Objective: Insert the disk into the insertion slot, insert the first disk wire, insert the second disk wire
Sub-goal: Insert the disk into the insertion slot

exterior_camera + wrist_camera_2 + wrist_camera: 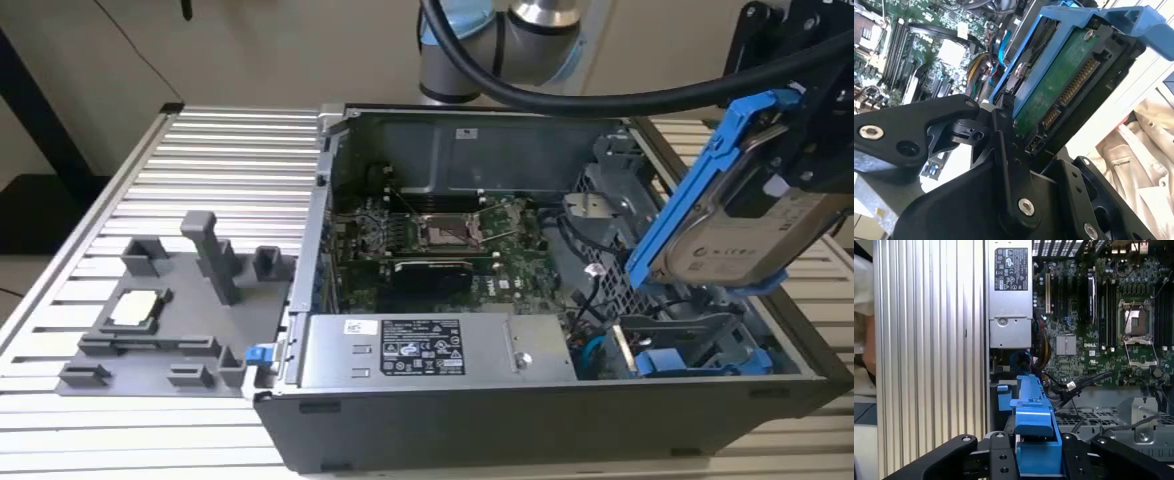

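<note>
Grey arm (514, 40) upper centre of exterior view; tool (801, 160) upper right, tilted, clamped on disk (738, 225).

The disk (731, 238) is above the insertion slot (607, 290)

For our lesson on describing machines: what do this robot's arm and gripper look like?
The arm is a silver-grey cylinder with a pale blue joint cap, and a thick black cable loops in front of it. The gripper is black, built of flat angular links pinned with silver screws.
</note>
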`<move>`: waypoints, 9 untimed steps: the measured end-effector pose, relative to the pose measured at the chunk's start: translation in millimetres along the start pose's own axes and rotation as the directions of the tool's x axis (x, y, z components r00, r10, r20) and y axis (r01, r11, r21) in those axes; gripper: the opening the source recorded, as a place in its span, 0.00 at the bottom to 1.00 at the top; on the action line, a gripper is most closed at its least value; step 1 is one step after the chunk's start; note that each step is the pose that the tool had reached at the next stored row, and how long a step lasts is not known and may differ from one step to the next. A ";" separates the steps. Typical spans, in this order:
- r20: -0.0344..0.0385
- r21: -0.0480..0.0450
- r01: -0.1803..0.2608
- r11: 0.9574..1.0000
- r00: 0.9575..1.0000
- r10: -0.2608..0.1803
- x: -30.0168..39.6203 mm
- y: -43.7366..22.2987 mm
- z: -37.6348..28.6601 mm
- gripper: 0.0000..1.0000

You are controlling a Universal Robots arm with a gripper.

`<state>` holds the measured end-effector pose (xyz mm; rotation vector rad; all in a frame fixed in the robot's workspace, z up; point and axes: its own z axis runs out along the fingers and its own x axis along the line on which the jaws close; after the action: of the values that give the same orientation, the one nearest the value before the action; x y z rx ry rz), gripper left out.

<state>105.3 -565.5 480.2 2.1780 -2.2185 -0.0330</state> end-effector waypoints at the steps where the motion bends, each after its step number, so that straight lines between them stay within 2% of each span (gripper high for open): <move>1: 0.000 0.000 0.000 1.000 1.000 0.000 0.2 -0.6 1.1 0.33; 9: 0.000 0.000 0.000 1.000 1.000 0.000 1.7 -5.5 9.8 0.33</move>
<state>110.4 -567.4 470.2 2.1782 -2.2185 -0.0331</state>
